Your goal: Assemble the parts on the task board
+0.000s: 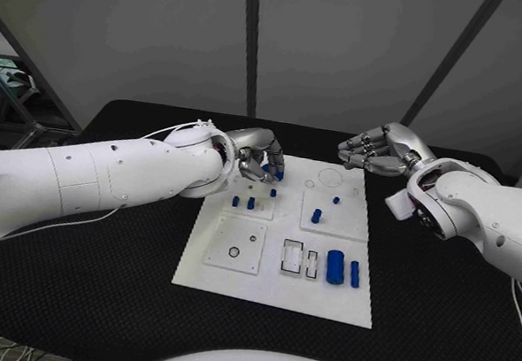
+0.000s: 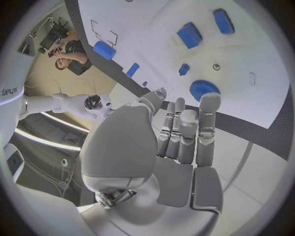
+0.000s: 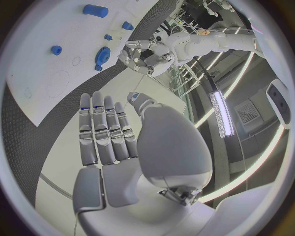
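Two white arms are reaching in from either side of a black table (image 1: 94, 285), meeting over the far end of the white task board (image 1: 278, 276), which is lying at the centre of the head view.

The left arm (image 1: 81, 176) is sweeping in from the left edge of the frame, its silver left hand (image 1: 259, 155) hanging over the board's upper left corner. In the left wrist view its fingers (image 2: 184, 130) are curling downward, holding nothing, fingertips just above a blue toothed gear (image 2: 204, 90) on the board.

The right arm (image 1: 500, 223) is coming in from the right edge, and the right hand (image 1: 374, 152) is hovering just beyond the board's upper right corner. In the right wrist view its fingers (image 3: 104, 128) are stretched out flat, gripping nothing.

The blue parts are sitting scattered across the board. A thick blue cylinder (image 1: 335, 267) and a slimmer blue rod (image 1: 355, 274) are lying side by side at the lower right of the board. Small blue pegs (image 1: 316, 215) are standing nearer the middle, with more (image 1: 241, 202) at centre left, just below the left hand.
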### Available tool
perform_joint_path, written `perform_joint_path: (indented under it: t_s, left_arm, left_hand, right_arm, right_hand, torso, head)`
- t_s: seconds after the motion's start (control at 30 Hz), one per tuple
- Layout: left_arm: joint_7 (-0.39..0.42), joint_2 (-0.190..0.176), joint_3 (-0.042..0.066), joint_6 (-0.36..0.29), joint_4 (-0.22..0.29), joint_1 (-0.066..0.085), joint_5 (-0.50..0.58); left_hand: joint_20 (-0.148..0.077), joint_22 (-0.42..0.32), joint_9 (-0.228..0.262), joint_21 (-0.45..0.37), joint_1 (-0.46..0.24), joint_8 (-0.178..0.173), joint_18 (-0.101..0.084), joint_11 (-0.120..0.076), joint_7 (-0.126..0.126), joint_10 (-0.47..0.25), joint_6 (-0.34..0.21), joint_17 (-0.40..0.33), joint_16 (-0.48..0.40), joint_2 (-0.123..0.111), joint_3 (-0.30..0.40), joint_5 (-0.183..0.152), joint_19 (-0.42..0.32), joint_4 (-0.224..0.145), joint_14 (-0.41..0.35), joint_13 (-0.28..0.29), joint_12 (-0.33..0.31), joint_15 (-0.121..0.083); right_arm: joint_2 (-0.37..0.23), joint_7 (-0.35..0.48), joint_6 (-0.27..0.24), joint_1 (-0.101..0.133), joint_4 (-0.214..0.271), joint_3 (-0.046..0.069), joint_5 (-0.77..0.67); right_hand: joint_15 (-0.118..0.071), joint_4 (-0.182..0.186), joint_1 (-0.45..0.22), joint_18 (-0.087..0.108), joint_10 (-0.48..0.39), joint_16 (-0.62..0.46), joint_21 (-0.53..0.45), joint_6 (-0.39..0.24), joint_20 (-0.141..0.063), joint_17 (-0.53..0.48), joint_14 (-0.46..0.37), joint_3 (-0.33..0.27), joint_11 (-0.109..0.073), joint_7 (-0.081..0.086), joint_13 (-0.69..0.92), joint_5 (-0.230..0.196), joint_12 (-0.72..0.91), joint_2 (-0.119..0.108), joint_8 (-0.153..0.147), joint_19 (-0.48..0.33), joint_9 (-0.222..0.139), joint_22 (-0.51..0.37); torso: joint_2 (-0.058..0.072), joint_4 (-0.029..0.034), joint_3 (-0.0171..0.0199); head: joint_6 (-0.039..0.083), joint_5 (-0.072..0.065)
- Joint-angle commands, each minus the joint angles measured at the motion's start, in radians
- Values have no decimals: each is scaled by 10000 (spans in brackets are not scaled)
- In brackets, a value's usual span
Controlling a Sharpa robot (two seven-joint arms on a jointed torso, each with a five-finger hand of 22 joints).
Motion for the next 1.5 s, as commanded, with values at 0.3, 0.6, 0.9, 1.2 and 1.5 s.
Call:
perform_joint_path:
  t_s: [0.3,0.6,0.9,1.2,1.5]
  left_arm:
    - [4,411,-27,646,-490,-96,-1640]
    - [-141,525,-30,966,-627,-135,-1749]
    - [-189,574,-30,1137,-655,-160,-1762]
    - [-225,730,-30,1151,-897,-209,-1764]
    - [-216,888,-29,1174,-1099,-288,-1764]
  left_hand:
    - [-151,1216,-375,3010,-129,-265,-646,-119,-67,490,498,1239,1061,-91,-50,-18,1367,-88,1258,-713,-607,-131]
    - [-174,1353,-455,3405,-214,-344,-716,-119,-53,578,558,1289,1116,-110,-139,-23,1557,-73,1415,-849,-737,-153]
    - [-185,1440,-510,3669,-281,-398,-763,-109,-29,675,623,1305,1139,-117,-245,-28,1686,-52,1519,-945,-831,-155]
    - [-190,1487,-564,3797,-129,-449,-788,-101,6,806,705,1308,1150,7,-190,-8,1760,-129,1597,-1042,-930,-155]
    - [-203,1533,-620,3911,38,-503,-809,-114,19,946,792,1302,1159,128,-16,0,1818,-234,1648,-1151,-1053,-169]
  right_arm:
    - [4,60,-14,16,57,5,31]
    - [7,53,-23,17,65,5,31]
    - [22,52,-26,17,49,5,31]
    - [38,53,-24,16,44,5,31]
    - [56,57,-13,16,40,5,31]
  right_hand:
    - [5,-9,-59,38,-65,-35,-57,-31,17,-23,-96,67,4,12,-7,46,-52,-3,-23,50,-4,-17]
    - [6,-12,-58,38,-68,-35,-62,-36,17,-27,-97,67,6,14,-7,45,-53,-6,-25,52,-5,-20]
    - [6,-12,-58,38,-68,-35,-62,-36,17,-27,-97,67,6,14,-7,45,-53,-6,-25,52,-5,-20]
    - [6,-12,-58,38,-68,-35,-62,-36,17,-27,-97,67,6,14,-7,45,-53,-6,-25,52,-5,-20]
    - [6,-12,-58,38,-68,-35,-62,-36,17,-27,-97,67,6,14,-7,45,-53,-6,-25,52,-5,-20]
  torso:
    - [-1,-6,1]
    - [-11,19,4]
    - [-16,14,1]
    - [-7,12,1]
    - [-9,13,2]
  head:
    - [16,-59]
    - [-3,-84]
    - [-15,-83]
    - [-7,-90]
    - [-23,-90]
